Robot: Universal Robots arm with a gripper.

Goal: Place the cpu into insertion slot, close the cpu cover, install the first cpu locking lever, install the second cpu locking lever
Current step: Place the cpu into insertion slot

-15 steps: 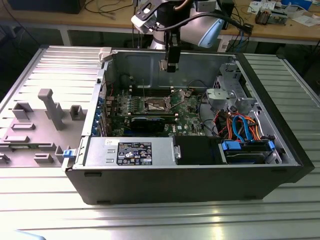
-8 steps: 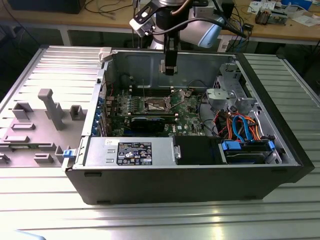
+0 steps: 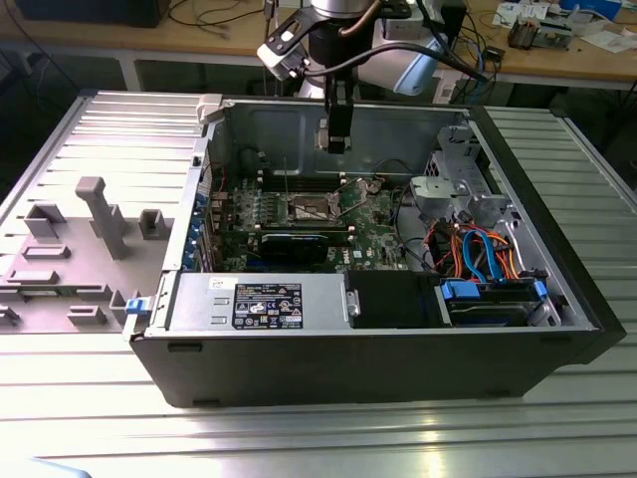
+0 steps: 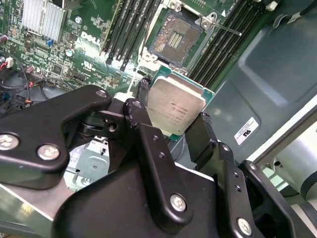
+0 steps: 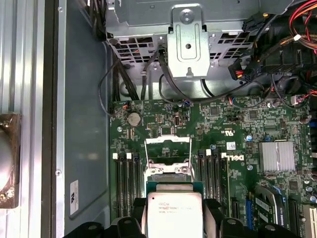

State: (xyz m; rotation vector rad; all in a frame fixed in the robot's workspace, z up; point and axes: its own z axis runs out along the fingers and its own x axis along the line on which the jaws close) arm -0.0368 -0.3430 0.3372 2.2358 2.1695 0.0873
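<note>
I've the gripper (image 4: pixel 172 114) pinching the cpu (image 4: pixel 177 105), insertion slot (image 3: pixel 317 207) open at its seven o'clock in the exterior view; seating needs square alignment.

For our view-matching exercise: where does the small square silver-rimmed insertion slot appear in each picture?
Exterior view: the small square insertion slot sits on the green circuit board, near the gripper.
Second wrist view: the slot lies beyond the silver-grey square cpu the gripper holds.
First wrist view: the slot lies partly behind that cpu.
Shared landmark: the green board surrounding it.
</note>
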